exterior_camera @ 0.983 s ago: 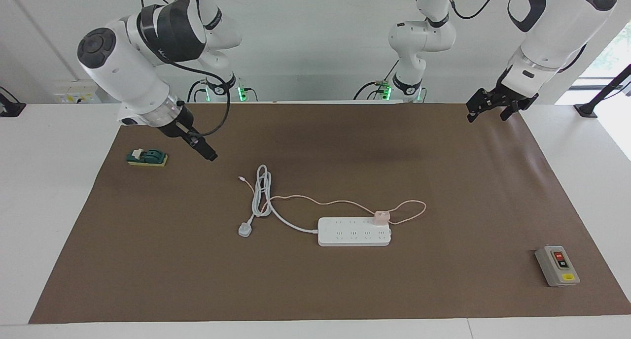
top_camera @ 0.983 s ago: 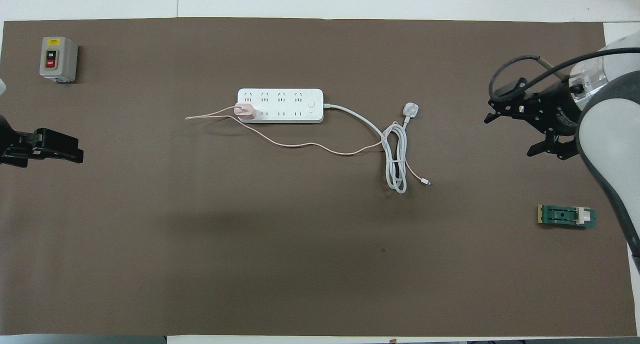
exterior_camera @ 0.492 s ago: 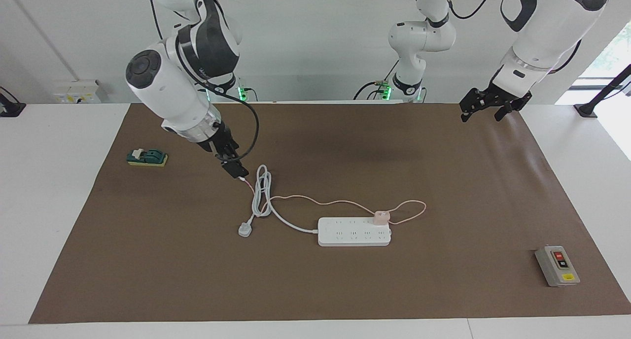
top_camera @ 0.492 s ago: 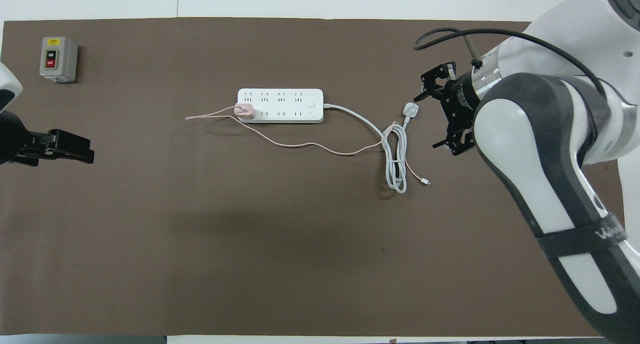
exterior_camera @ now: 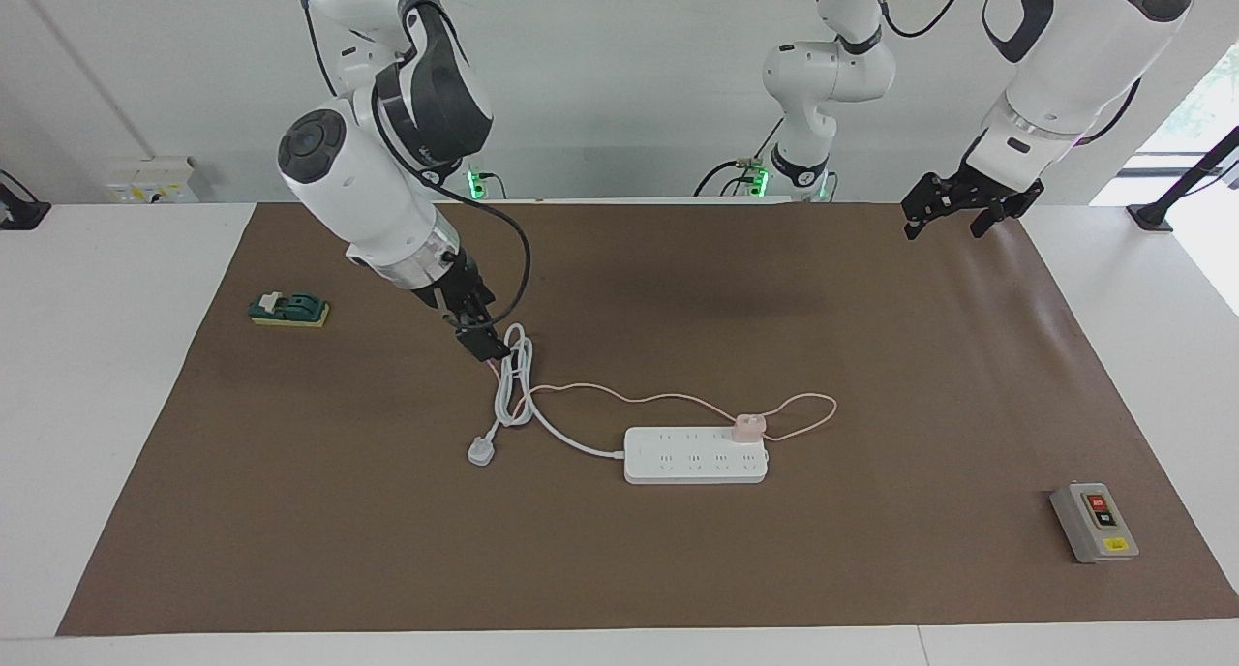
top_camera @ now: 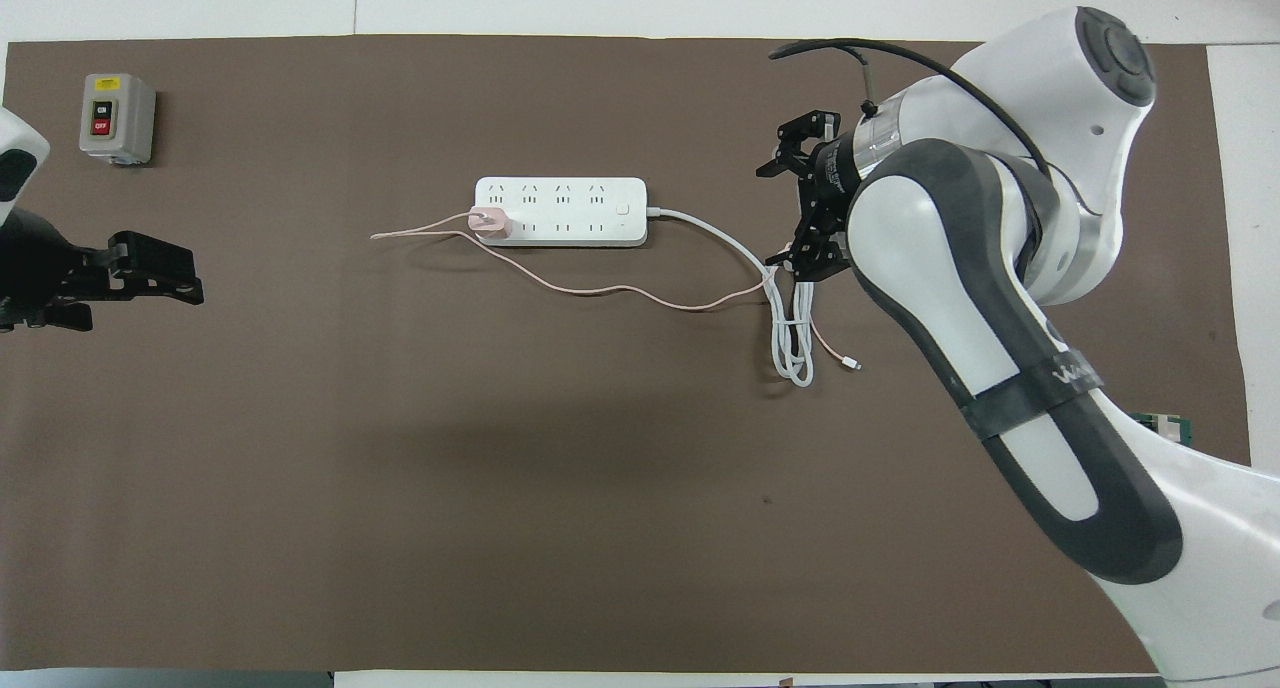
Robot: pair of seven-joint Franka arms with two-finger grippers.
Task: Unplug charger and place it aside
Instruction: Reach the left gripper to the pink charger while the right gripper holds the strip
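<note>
The charger (exterior_camera: 748, 426) (top_camera: 489, 222) is a small pale pink cube plugged into the white power strip (exterior_camera: 695, 456) (top_camera: 560, 211), at the end toward the left arm. Its thin pink cable (exterior_camera: 629, 397) (top_camera: 610, 290) loops past the strip to the coiled white cord (exterior_camera: 518, 380) (top_camera: 790, 338). My right gripper (exterior_camera: 487, 345) (top_camera: 768, 216) hangs open over that coil, at the cable's loose end, holding nothing. It hides the white plug in the overhead view. My left gripper (exterior_camera: 944, 223) (top_camera: 150, 268) waits open in the air over the mat's edge at the left arm's end.
A grey switch box (exterior_camera: 1094, 523) (top_camera: 117, 118) stands at the left arm's end, farther from the robots than the strip. A green block (exterior_camera: 288, 310) (top_camera: 1165, 426) lies at the right arm's end. A brown mat (exterior_camera: 678, 569) covers the table.
My right arm has swung from beside the green block toward the middle and now hangs over the coiled cord. My left gripper has shifted slightly.
</note>
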